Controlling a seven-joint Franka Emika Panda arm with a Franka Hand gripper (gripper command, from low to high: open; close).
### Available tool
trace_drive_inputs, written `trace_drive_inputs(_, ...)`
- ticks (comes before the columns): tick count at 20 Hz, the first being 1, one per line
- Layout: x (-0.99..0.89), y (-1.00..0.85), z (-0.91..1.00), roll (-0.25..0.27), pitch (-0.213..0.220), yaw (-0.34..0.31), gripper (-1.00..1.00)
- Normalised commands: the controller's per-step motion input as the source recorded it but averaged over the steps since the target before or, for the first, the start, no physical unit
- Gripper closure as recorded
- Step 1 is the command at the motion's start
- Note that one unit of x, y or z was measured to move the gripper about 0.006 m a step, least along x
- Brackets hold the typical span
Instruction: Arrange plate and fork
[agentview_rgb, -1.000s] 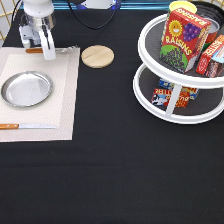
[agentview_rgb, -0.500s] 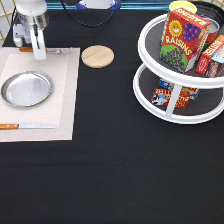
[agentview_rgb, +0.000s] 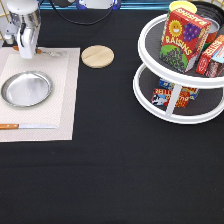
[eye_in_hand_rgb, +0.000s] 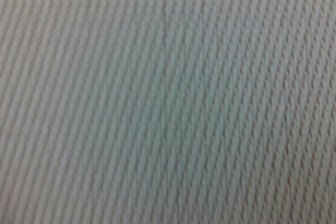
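Note:
The shiny silver plate (agentview_rgb: 26, 89) lies on the left half of a pale placemat (agentview_rgb: 62, 100). The fork (agentview_rgb: 50, 52) lies along the placemat's top edge. Its silver tines point to the exterior view's right, and most of its orange-brown handle is hidden behind my gripper. My gripper (agentview_rgb: 27, 47) hangs over the handle end, above the plate in the exterior view. It grips the fork's handle. The wrist view shows only the placemat's weave (eye_in_hand_rgb: 168, 112) from close by.
A wooden-handled knife (agentview_rgb: 27, 126) lies along the placemat's bottom edge. A round pale wooden disc (agentview_rgb: 97, 56) sits on the black table to the right of the placemat. A white two-tier turntable (agentview_rgb: 175, 112) with food boxes stands at the exterior view's right.
My gripper has shifted to the exterior view's left along the placemat's top edge. The fork has moved left with it; the plate and knife have not visibly moved.

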Motion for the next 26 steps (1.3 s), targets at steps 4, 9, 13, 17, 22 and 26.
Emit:
trace_drive_inputs(4,-0.25,-0.06,-0.06,0.098,-0.078,0.092,1.0)
trace_drive_inputs(9,-0.23,-0.02,0.01,0.09,-0.084,0.145,1.0)
trace_drive_inputs(13,0.41,-0.04,0.05,0.014,-0.016,-0.018,1.0)
trace_drive_inputs(17,0.11,-0.24,-0.01,0.068,-0.036,-0.151,1.0)
trace_drive_inputs(22,-0.27,-0.22,-0.14,0.081,-0.038,-0.209,1.0)
trace_drive_inputs(26,-0.36,0.03,-0.02,0.039,-0.052,-0.099,1.0)
